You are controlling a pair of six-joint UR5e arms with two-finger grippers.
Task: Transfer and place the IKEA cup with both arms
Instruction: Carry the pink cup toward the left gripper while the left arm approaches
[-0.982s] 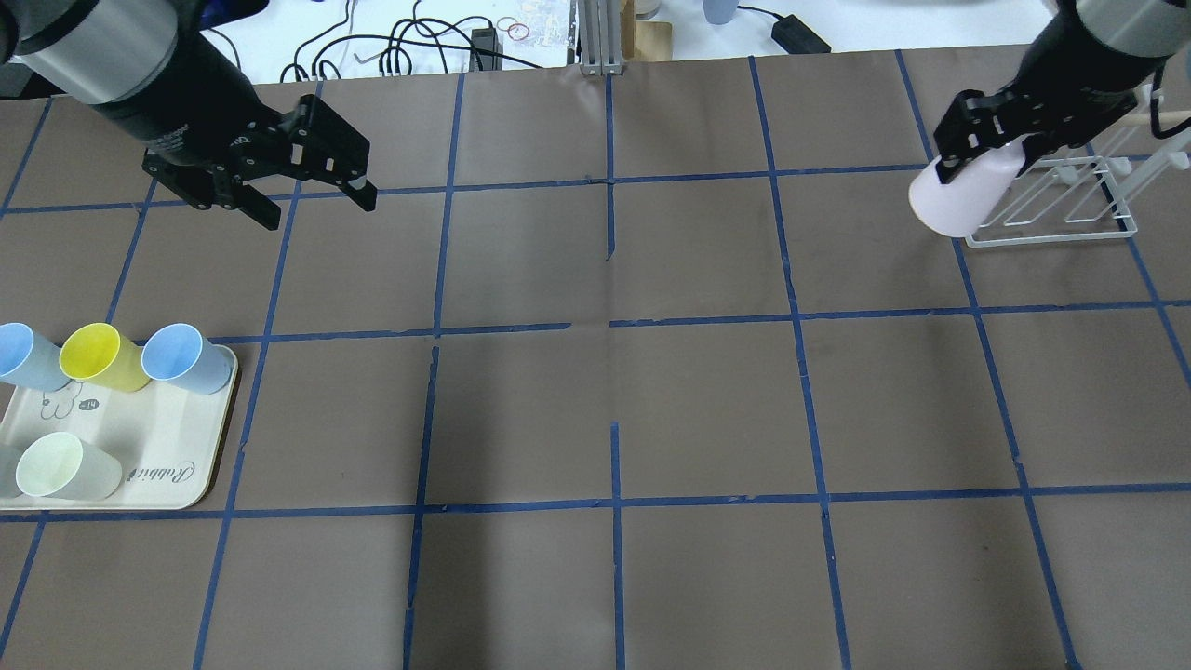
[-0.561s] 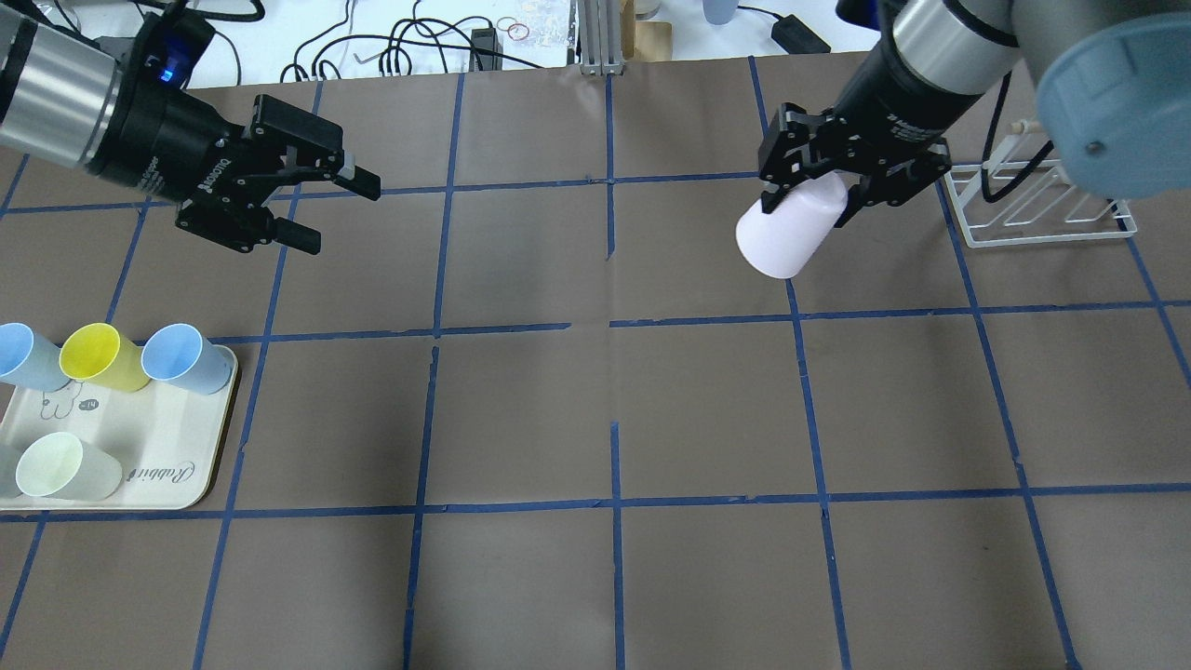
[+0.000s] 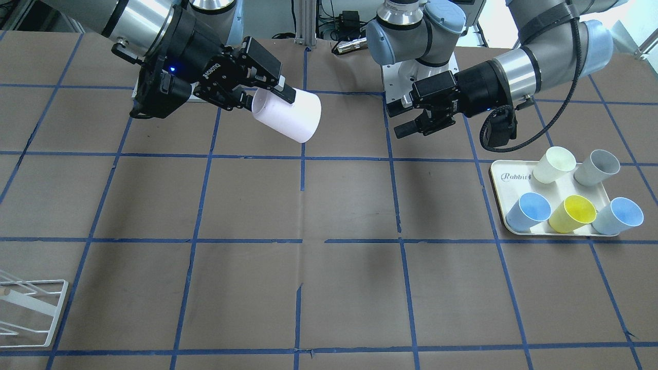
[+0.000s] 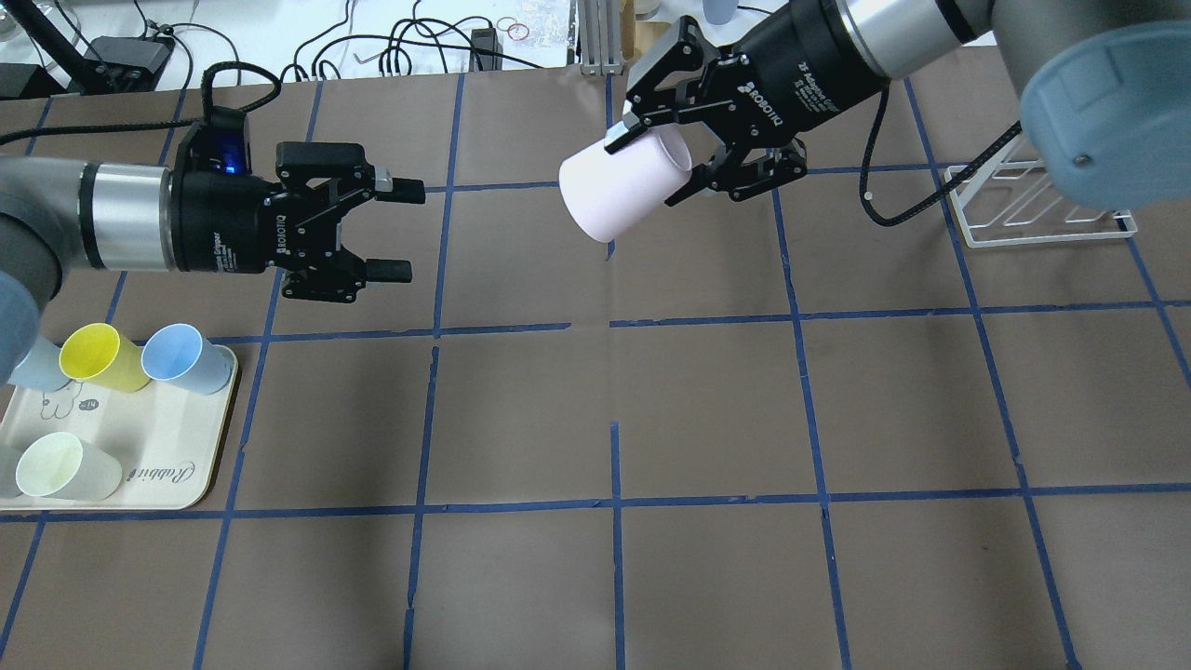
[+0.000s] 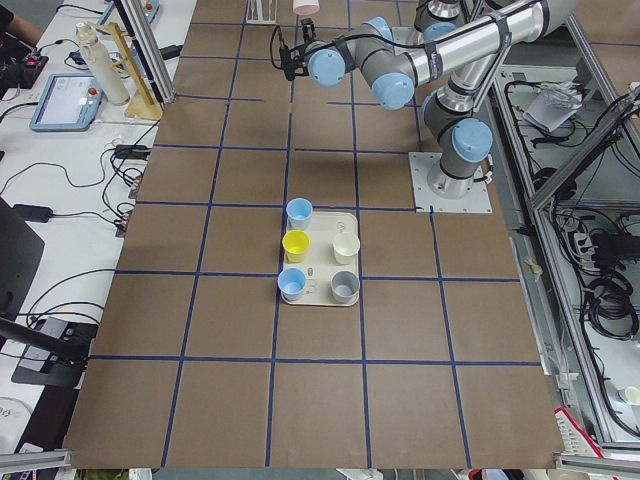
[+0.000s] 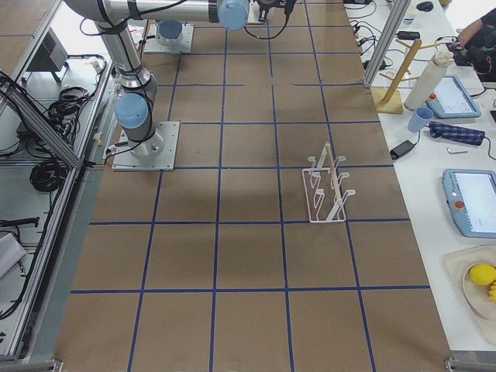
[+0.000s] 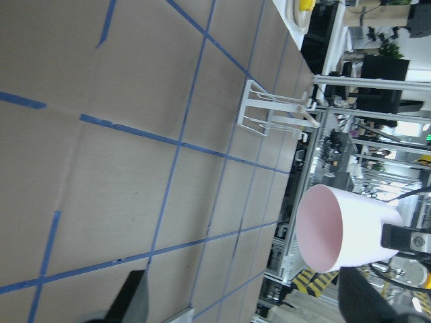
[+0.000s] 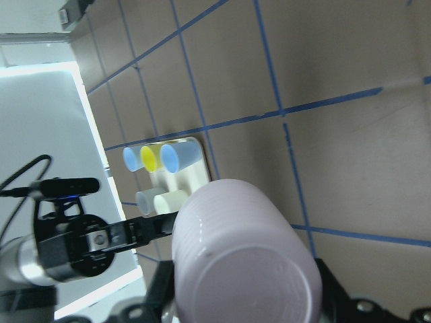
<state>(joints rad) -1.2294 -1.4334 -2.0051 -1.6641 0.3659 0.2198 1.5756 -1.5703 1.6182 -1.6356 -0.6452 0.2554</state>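
My right gripper [image 4: 651, 166] is shut on the pale pink IKEA cup [image 4: 622, 191] and holds it on its side above the table's far middle. The cup's open mouth points toward my left gripper [image 4: 407, 233]. The left gripper is open and empty, level with the cup and a gap away from it. In the front-facing view the cup [image 3: 288, 115] sits left of centre and the left gripper [image 3: 397, 122] right of it. The left wrist view looks into the cup's mouth [image 7: 337, 229]. The right wrist view shows its base [image 8: 246, 266].
A cream tray [image 4: 186, 489] at the near left holds a yellow cup [image 4: 93, 355], light blue cups [image 4: 181, 358], a cream-white cup [image 4: 56, 465] and a grey cup [image 3: 596, 167]. A white wire rack [image 4: 1042, 205] stands at the far right. Cables lie beyond the table's far edge.
My right arm has carried the pink cup left from the rack to the far middle and turned it mouth-first toward the left gripper. My left gripper swung round to face it, still open.
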